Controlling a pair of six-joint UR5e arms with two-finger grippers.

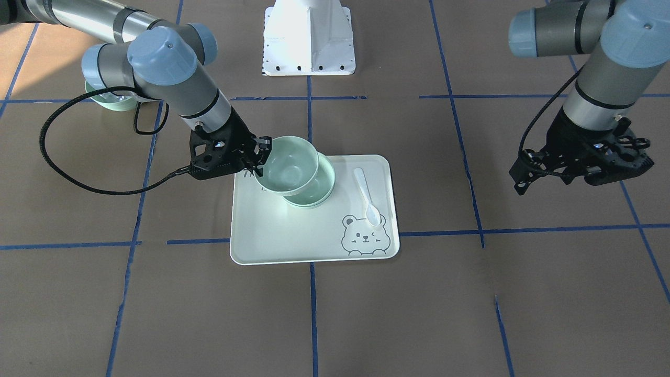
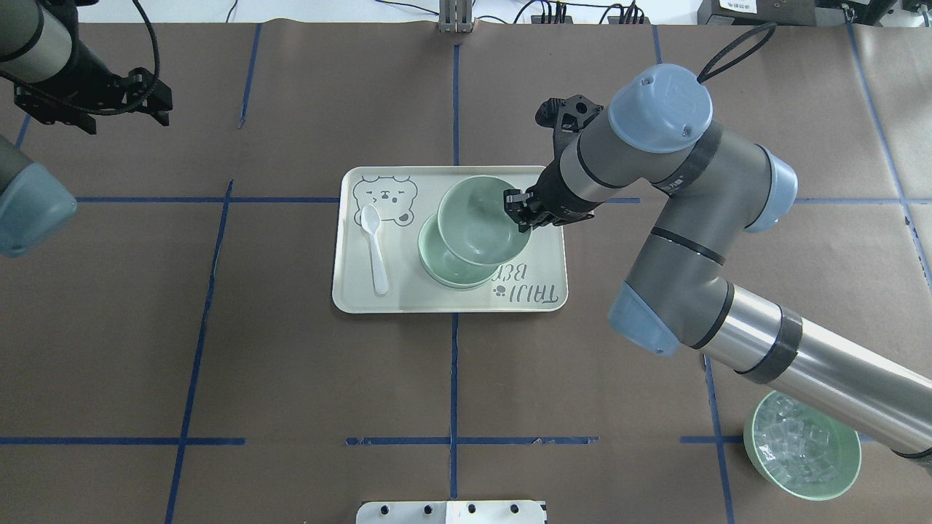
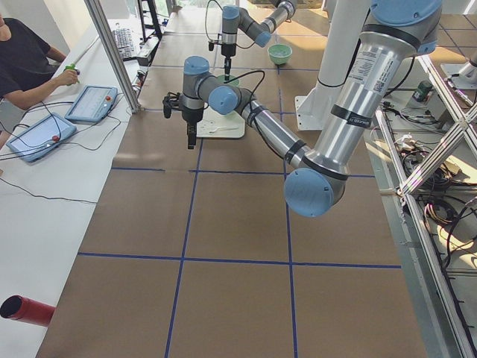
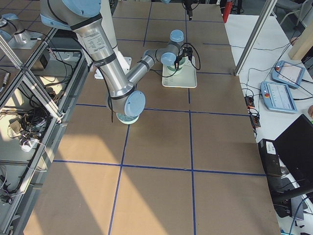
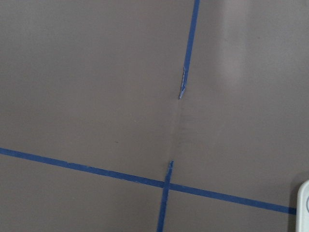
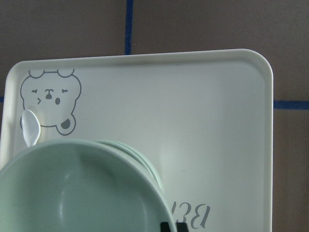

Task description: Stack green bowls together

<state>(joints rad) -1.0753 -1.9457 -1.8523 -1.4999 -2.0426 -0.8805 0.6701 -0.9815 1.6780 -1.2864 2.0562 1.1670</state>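
Observation:
My right gripper (image 1: 261, 157) (image 2: 513, 209) is shut on the rim of a pale green bowl (image 1: 288, 165) (image 2: 477, 218) (image 6: 72, 193). It holds the bowl tilted, just above and off to one side of another green bowl (image 1: 323, 191) (image 2: 440, 269) that sits on the bear tray (image 1: 272, 241) (image 2: 539, 291). In the right wrist view the lower bowl's rim (image 6: 145, 162) shows doubled edges, so I cannot tell whether it is one bowl or two nested. My left gripper (image 1: 521, 175) (image 2: 156, 98) hangs open and empty over bare table, far from the tray.
A white spoon (image 1: 366, 196) (image 2: 375, 247) (image 6: 31, 128) lies on the tray beside the bear drawing. A green bowl of clear cubes (image 2: 801, 455) (image 1: 112, 102) stands near the robot's side under the right arm. The white robot base (image 1: 309, 36) is behind the tray.

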